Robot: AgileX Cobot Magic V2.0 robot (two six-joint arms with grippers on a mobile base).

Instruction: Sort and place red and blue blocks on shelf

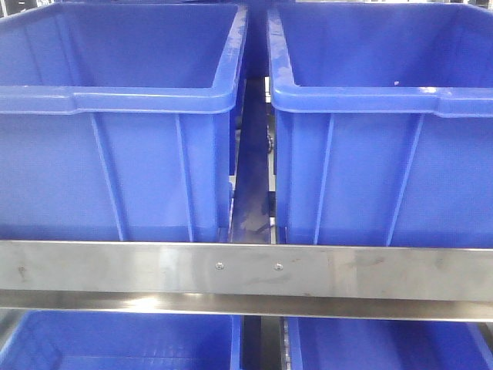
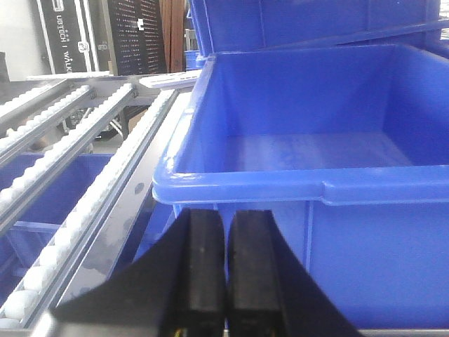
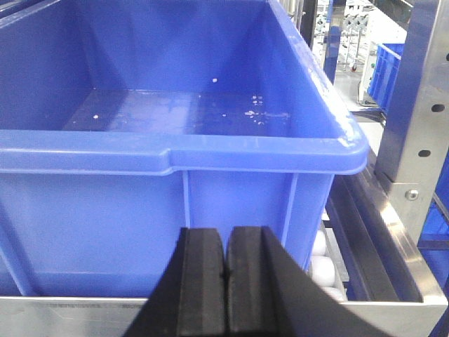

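The red and blue blocks are out of view in every frame. The shelf shows as a brushed metal rail with two bolts, running under two large blue bins. My left gripper is shut with nothing between its black pads, just below the front rim of a blue bin. My right gripper is likewise shut and empty, close against the front wall of another blue bin. Both bins look empty inside apart from a few white specks.
Left bin and right bin stand side by side with a narrow gap between them. More blue bins sit on the tier below. Roller tracks run left of the left bin. A steel upright stands at the right.
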